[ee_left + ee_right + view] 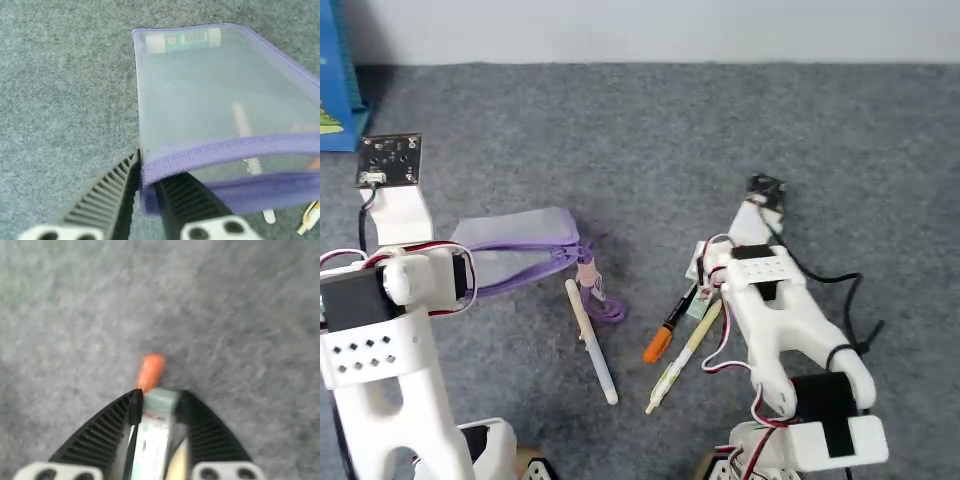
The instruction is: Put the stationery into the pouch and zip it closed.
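Pinching the zip edge of the purple pouch (200, 100) with my left gripper (149, 172), right gripper (159, 395) clamped on a green-white stick (155, 425) over the pens (675, 375), I fear the floppy mouth sags and blocks entry.

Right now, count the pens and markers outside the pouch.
3: a white pen beside the pouch, an orange-capped marker and a yellowish pen by the right arm; its jaws hold an unclear pale item.

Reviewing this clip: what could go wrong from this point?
The right gripper pinches a pale green item right beside the orange-capped marker; lifting may drag it along. The left gripper holds the pouch only at a corner of its rim, so the mouth could sag.
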You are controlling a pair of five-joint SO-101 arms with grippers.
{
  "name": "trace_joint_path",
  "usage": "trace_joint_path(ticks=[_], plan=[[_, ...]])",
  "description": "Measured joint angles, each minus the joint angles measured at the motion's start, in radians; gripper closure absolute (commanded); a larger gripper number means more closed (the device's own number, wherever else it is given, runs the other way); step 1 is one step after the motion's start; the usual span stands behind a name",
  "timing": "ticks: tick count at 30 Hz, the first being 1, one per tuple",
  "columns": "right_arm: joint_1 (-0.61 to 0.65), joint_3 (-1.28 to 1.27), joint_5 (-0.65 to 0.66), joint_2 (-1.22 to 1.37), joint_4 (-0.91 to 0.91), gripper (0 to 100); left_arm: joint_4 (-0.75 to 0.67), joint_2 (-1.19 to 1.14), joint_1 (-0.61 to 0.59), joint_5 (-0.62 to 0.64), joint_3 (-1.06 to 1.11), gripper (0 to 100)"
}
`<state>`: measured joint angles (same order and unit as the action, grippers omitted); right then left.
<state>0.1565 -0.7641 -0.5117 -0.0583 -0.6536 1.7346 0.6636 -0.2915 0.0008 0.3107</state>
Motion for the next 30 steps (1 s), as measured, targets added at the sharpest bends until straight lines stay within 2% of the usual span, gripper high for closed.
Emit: trace_joint_path(ticks=[3,11,16,22,30], plan=[[-0.003,0.003,0.002,0.000,0.000,99.5,0.000,0.000,0.000,0.000,0.000,99],[-0.003,0.002,0.051,-0.057,-0.017,99.1,0.000,0.000,0.000,0.000,0.000,99],[0.023,0.002,0.091,-0.270,-0.137,99.1,0.000,0.000,0.000,0.000,0.000,99],[0.147,0.002,0.144,-0.608,-0.279,99.1,0.000,0.000,0.000,0.000,0.000,99],[0.295,0.002,0.253,-0.924,-0.305,99.1,0.000,0.000,0.000,0.000,0.000,99]])
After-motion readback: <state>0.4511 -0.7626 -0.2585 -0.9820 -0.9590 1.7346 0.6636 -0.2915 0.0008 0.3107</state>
